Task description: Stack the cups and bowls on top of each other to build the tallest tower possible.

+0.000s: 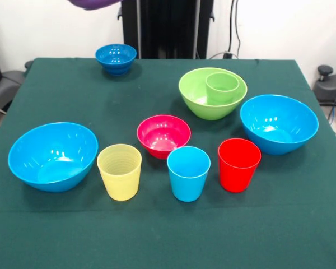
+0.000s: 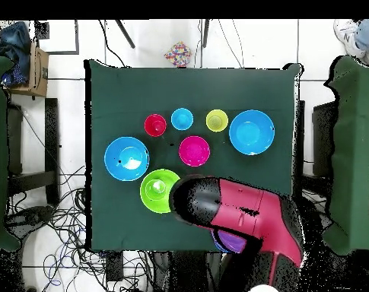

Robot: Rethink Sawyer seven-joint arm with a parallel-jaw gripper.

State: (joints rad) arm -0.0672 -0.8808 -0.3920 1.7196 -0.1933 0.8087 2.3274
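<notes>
Though aloft at the top edge, purple bowl (image 1: 92, 3), claw unseen.

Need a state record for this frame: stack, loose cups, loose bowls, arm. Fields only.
stack: green cup upright inside lime green bowl; nothing else stacked
loose cups: yellow cup, light blue cup, red cup; upright, in one row
loose bowls: light blue bowl by yellow cup, light blue bowl by red cup, pink-red bowl, dark blue bowl; all rim up
purple bowl: raised, cut off by the front view's top edge; its holder hidden
arm: over the purple bowl in the overhead view
</notes>
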